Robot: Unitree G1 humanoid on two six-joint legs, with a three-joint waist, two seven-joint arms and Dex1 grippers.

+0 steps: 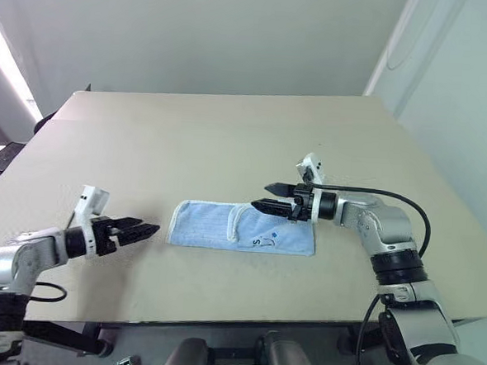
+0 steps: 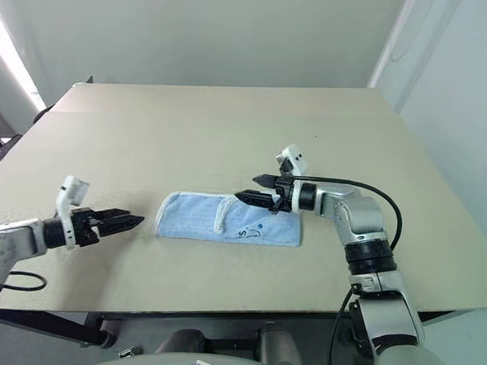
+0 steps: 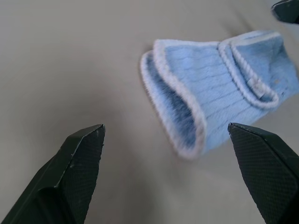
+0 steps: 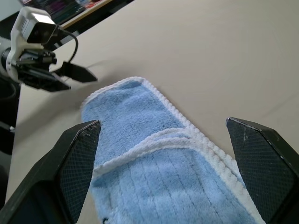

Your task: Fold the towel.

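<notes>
While the towel (image 1: 242,227) is lying folded into a narrow strip on the table (image 1: 229,140), the left gripper (image 1: 138,230) and right gripper (image 1: 272,197) are hovering wide open and empty, suggesting folding is nearly finished.

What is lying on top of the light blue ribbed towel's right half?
On the light blue ribbed towel, a folded-over flap of the same cloth overlaps its right half, white edging showing. The open right gripper hangs above that end, empty. Whatever the fold covers is hidden.

head pair: high, forward-down, far | wrists: close, along fingers | shared: towel (image 1: 242,227), table (image 1: 229,140)
</notes>
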